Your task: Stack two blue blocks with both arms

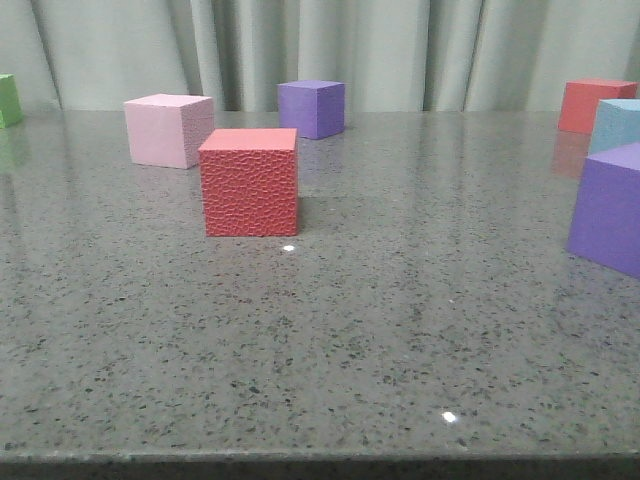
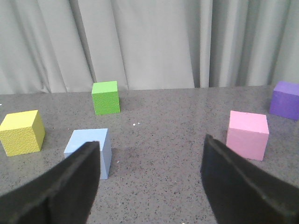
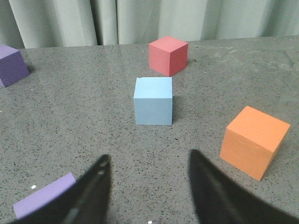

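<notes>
One pale blue block [image 2: 87, 148] rests on the table in the left wrist view, partly behind one finger [image 2: 70, 186] of my left gripper [image 2: 152, 151], which is open with bare table between its jaws. Another blue block [image 3: 153, 100] sits some way beyond my right gripper [image 3: 148, 161], which is also open and holds nothing. In the front view a corner of a blue block [image 1: 618, 124] shows at the right edge, behind a purple cube [image 1: 608, 208]. Neither gripper appears in the front view.
A red textured cube [image 1: 249, 181], a pink cube [image 1: 167, 129] and a purple cube [image 1: 312, 108] stand mid-table. Green [image 2: 106, 97] and yellow [image 2: 22, 132] cubes lie near the left blue block. An orange cube [image 3: 252, 141], a red cube [image 3: 167, 55] and a purple cube [image 3: 42, 200] surround the right gripper.
</notes>
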`<state>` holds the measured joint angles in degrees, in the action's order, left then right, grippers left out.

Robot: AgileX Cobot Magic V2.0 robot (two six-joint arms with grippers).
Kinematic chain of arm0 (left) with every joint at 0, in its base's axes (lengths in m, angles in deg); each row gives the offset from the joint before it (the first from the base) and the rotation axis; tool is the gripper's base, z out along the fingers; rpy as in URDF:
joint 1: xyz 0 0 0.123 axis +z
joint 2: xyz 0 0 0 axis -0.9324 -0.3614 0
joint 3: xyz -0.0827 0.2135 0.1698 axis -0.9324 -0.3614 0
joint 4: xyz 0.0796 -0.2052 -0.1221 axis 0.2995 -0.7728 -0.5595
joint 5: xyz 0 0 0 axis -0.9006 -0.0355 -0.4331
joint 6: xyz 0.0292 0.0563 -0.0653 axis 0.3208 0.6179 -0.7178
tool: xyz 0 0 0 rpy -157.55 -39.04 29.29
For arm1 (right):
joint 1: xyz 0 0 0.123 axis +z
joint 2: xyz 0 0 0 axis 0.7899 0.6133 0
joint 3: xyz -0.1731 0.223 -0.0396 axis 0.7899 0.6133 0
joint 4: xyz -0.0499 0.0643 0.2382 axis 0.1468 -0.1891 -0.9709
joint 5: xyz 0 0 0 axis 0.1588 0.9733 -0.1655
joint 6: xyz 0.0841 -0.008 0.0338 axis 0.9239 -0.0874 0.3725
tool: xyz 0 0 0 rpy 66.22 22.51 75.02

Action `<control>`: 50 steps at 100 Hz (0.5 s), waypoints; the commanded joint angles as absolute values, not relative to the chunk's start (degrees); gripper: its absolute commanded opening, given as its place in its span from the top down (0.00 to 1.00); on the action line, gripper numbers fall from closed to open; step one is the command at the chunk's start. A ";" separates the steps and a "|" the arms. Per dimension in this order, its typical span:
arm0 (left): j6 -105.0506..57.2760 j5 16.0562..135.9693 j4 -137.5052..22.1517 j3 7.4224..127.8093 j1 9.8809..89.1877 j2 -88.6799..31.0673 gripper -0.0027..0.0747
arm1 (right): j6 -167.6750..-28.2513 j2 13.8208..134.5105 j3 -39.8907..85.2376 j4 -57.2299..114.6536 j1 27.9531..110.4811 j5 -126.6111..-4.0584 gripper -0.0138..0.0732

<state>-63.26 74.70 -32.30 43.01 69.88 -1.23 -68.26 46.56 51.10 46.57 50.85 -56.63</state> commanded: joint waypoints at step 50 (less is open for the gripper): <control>-63.69 79.60 -31.50 45.19 70.31 -1.88 0.30 | -68.56 55.63 39.88 46.45 50.87 -48.71 0.08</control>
<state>-63.26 75.31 -31.89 43.01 70.24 -1.23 -68.26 52.80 44.29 46.32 50.85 -47.10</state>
